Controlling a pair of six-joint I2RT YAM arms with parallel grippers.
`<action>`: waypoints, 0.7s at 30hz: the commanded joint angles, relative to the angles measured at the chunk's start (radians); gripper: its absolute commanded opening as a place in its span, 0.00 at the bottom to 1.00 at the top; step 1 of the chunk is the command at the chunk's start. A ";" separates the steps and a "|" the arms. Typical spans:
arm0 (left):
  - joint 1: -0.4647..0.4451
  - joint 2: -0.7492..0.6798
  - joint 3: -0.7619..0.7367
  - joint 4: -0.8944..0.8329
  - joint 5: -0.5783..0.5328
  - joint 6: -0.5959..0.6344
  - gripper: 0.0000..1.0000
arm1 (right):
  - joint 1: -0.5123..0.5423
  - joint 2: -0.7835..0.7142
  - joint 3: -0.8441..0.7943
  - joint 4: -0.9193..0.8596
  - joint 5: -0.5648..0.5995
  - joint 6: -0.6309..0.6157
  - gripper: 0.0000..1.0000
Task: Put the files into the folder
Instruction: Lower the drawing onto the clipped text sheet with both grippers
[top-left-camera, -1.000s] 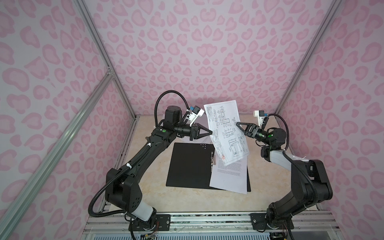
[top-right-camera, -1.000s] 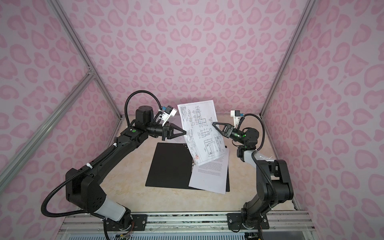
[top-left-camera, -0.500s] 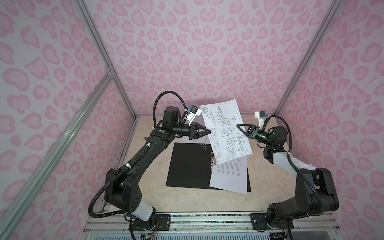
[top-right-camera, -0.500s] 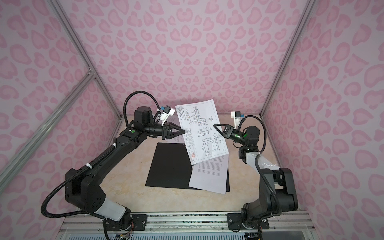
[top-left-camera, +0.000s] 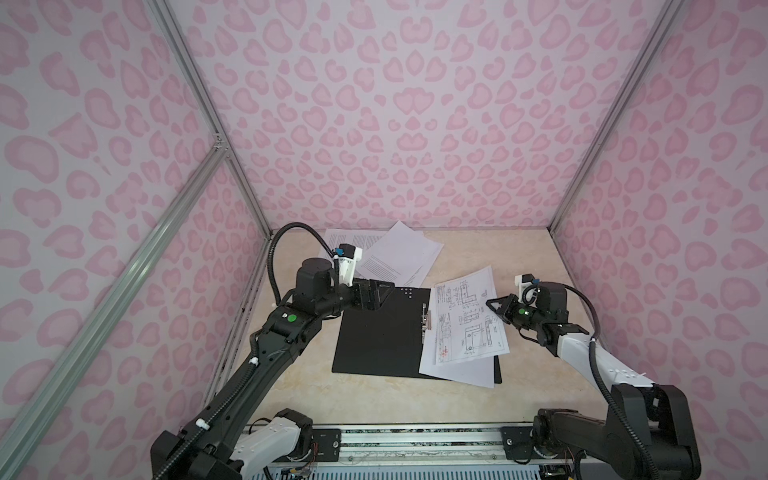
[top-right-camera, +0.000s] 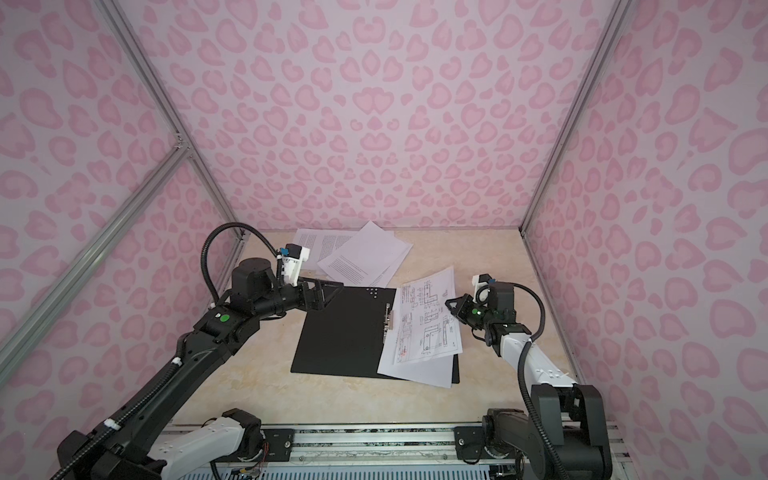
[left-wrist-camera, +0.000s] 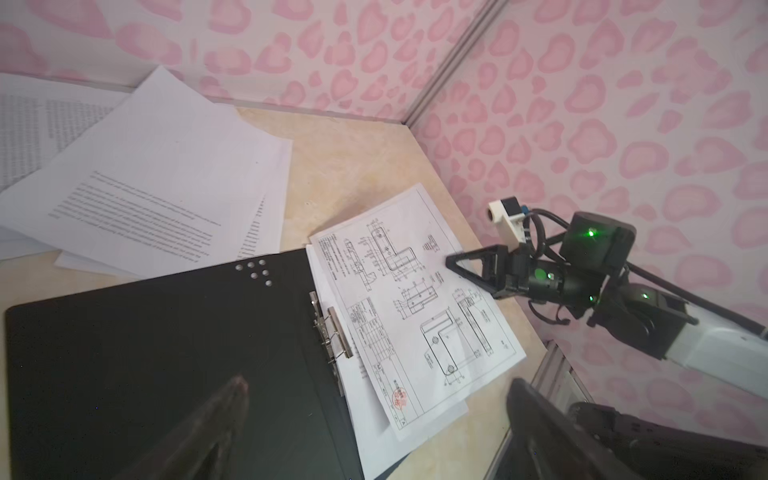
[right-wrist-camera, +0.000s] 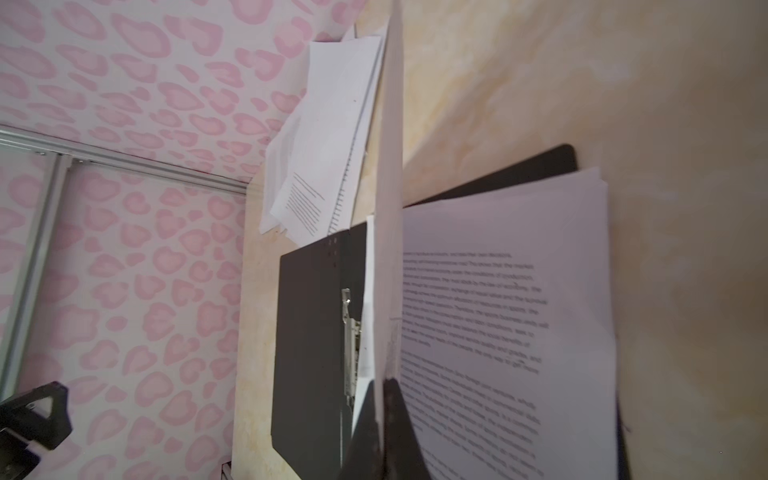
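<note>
One thin paper sheet (top-left-camera: 461, 328) — right hand (top-left-camera: 489, 305) pinching it — overlaps black folder (top-left-camera: 378, 332).

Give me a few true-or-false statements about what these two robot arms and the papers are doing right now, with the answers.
1. The folder lies open, black inside facing up. True.
2. The left fingers are closed on a sheet. False: they stand open above the folder's far corner, holding nothing.
3. The right fingers pinch the edge of the drawing sheet. True.
4. Every sheet is inside the folder. False: a loose pile of text sheets lies behind it, near the back wall.
</note>
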 joint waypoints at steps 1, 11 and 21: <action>0.034 -0.020 -0.065 -0.070 -0.024 -0.023 0.98 | 0.002 -0.017 -0.053 -0.020 0.092 -0.032 0.00; -0.040 0.082 -0.110 -0.160 0.238 0.060 0.98 | 0.025 -0.031 -0.124 0.040 0.159 0.002 0.00; -0.064 0.096 -0.101 -0.165 0.222 0.085 0.98 | 0.095 -0.053 -0.188 0.099 0.214 0.059 0.00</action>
